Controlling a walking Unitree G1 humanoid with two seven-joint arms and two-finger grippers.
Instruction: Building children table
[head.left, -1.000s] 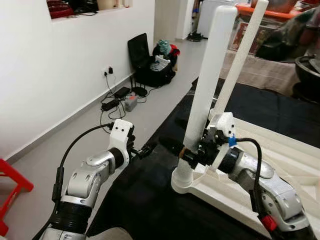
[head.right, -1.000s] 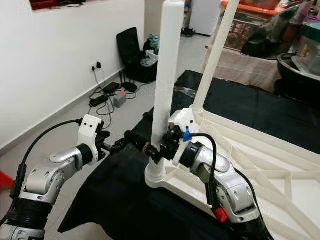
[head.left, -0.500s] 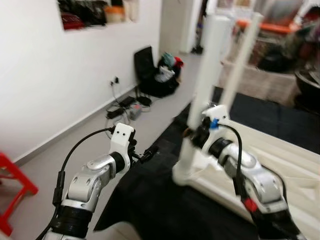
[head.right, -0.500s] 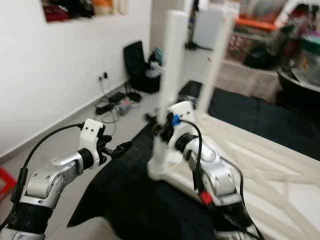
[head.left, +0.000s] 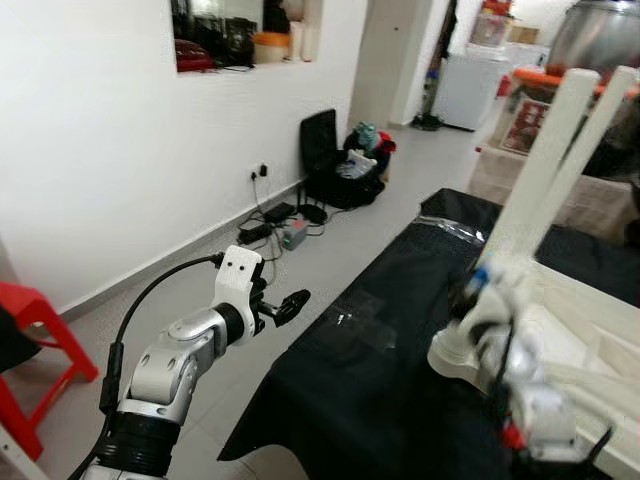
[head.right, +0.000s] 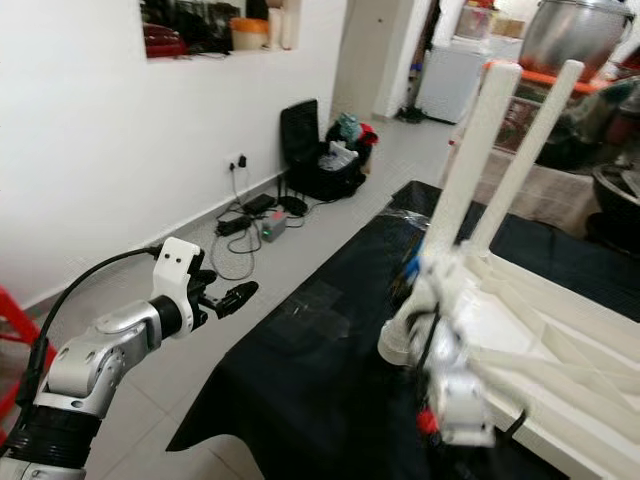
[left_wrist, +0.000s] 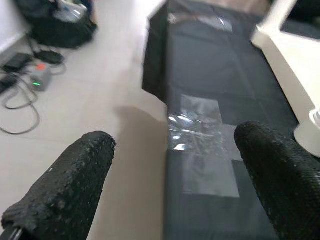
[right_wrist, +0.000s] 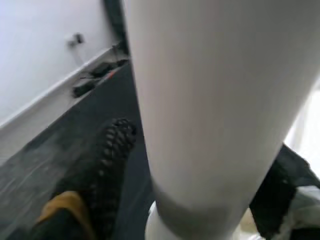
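**A:** Where does the table stand at this moment?

**B:** The white children's table (head.right: 560, 330) lies upside down on a black cloth (head.left: 370, 390) spread over a raised surface. Two of its legs point up and lean away from the robot. The near leg (head.right: 470, 150) is seated in the corner socket (head.right: 398, 347) at the table's near corner, and the far leg (head.right: 528, 150) rises just behind it.

**A:** And the grippers?

**B:** The right gripper (right_wrist: 190, 165) is at the base of the near leg. In the right wrist view one black finger (right_wrist: 107, 165) sits on one side of the white tube and another dark finger shows on the other side, so the fingers straddle the leg; whether they actually press on it cannot be told. The head views blur that arm badly. The left gripper (head.left: 290, 303) hovers over the grey floor beside the cloth's edge, well apart from the table, fingers spread and holding nothing.

**A:** What could go wrong from here?

**B:** The leg looks tilted rather than square to the tabletop. If it is turned or pushed while off-axis, it may bind or jam in the socket. With only one arm at the table, the light frame could also slide on the cloth or tip under a sideways push.
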